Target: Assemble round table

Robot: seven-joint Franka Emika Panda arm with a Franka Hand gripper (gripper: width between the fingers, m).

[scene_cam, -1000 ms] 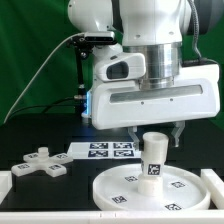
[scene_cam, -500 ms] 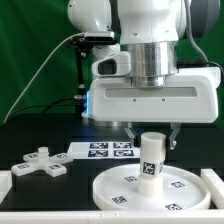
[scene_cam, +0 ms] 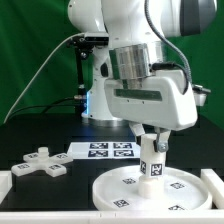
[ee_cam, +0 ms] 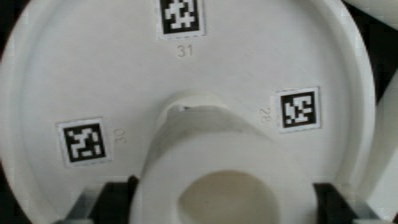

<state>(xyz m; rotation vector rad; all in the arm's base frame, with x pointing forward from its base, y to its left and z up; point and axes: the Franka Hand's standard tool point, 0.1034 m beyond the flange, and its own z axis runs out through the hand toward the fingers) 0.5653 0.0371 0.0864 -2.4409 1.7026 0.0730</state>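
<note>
Rotated claw (scene_cam: 151, 143); wrist view reveals leg's (ee_cam: 228, 196) hollow top.

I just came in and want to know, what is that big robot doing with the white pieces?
The robot is building a little round table. Its hand is down around the short leg, which stands upright in the middle of the round top. The cross-shaped foot lies on the black table, off to the exterior view's left, not attached yet. The hand is squeezing the leg.

A green backdrop (scene_cam: 35, 60) covers the rear of the scene from 9 to 3 o'clock. The table surface (scene_cam: 40, 135) is matte black. A light grey cable (scene_cam: 52, 62) hangs across the backdrop at 10 o'clock. Lighting is even.
</note>
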